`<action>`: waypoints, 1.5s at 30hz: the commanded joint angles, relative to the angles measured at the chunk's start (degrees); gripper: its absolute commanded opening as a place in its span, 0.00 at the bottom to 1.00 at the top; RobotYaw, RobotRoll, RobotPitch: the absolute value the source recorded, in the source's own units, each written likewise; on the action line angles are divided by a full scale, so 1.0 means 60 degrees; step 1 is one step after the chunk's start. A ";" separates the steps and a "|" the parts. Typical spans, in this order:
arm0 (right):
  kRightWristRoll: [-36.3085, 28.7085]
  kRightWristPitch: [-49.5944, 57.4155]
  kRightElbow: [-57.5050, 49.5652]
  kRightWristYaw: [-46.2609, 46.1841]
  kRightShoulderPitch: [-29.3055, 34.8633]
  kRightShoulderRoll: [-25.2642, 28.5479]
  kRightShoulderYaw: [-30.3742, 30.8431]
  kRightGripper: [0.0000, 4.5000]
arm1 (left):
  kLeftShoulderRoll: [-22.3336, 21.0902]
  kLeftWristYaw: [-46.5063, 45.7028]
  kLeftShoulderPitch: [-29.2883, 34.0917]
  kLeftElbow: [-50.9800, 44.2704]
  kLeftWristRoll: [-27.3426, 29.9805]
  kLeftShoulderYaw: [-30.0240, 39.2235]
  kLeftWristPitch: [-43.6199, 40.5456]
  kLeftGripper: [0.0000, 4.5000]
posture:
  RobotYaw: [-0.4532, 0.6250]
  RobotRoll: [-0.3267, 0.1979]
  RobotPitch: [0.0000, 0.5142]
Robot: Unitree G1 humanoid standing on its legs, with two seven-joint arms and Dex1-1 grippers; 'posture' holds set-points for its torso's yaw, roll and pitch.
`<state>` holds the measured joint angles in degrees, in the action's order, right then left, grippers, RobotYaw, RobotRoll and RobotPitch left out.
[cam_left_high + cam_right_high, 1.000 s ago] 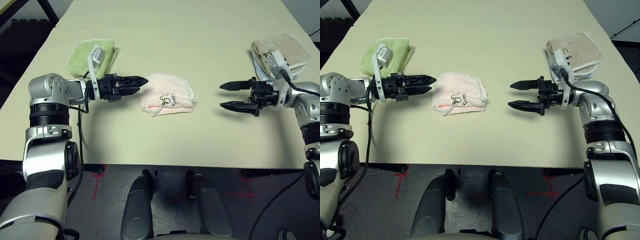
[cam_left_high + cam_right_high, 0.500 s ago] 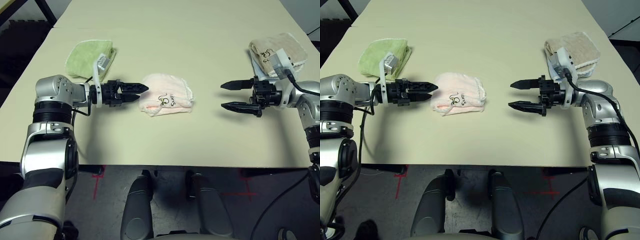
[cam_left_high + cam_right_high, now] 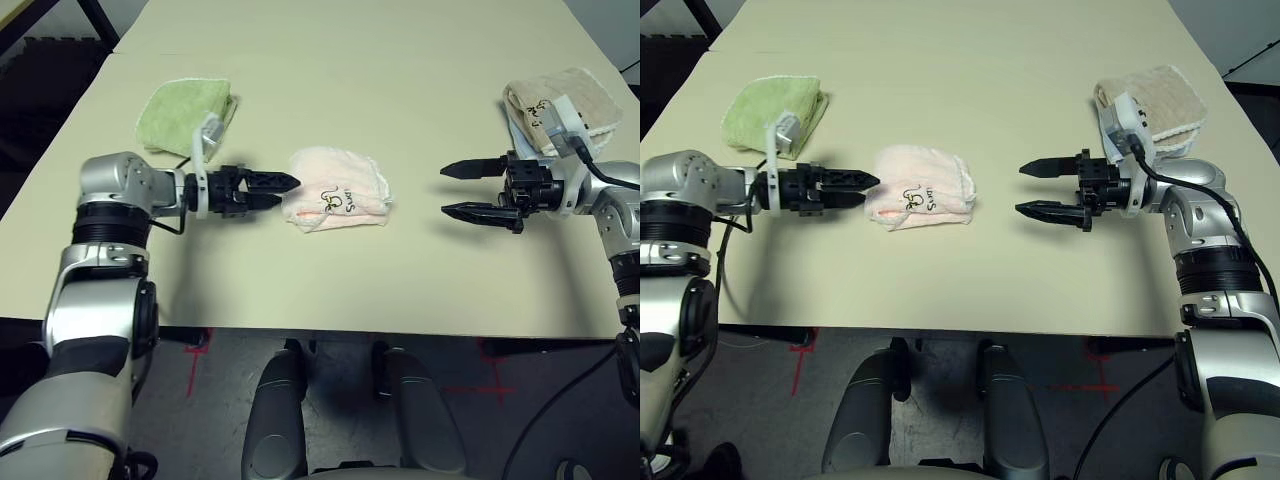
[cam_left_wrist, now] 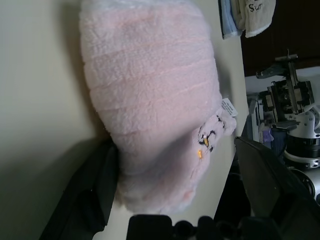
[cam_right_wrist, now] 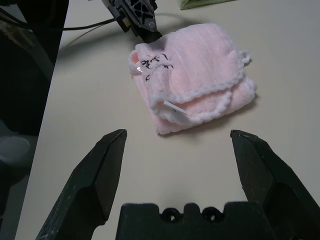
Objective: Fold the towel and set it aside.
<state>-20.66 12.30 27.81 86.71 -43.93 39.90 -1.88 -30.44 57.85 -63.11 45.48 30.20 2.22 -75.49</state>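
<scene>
the pale pink terry towel with the whitish trimmed edge and dark script logo already lies folded into a small thick bundle near the middle of the cream table, its white tag hanging at the side nearer the right pincer — so the folding looks done, or nearly so, and what seems left is to carry the bundle aside. the left pincer sits level at the towel's left edge with its black fingers apart; in the left wrist view the pink cloth lies between the two fingers, one of them right against its flank, but they are not clamped on it. the right pincer hangs well apart from the towel on its right, fingers spread wide and holding nothing, pointed toward the bundle. two places are already taken: a light green folded terry towel lies behind the left arm near the table's left edge, and a beige folded towel with dark script lies at the right edge behind the right wrist. the far half of the table is bare and gives plenty of room — the near strip between the towel and the table's front edge is open too, though narrower, and a careless push that way could send the bundle off.
</scene>
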 commanded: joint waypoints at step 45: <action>0.0065 -0.0301 -0.0032 -0.0508 -0.0010 -0.0070 0.0029 1.00 | 0.0102 -0.0625 -0.1570 0.2061 0.0241 0.2791 0.1999 0.00 | 0.36 0.62 0.42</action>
<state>-20.49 11.27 27.23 83.98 -43.64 39.74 -1.87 -29.49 55.53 -71.60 57.00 30.50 17.13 -65.08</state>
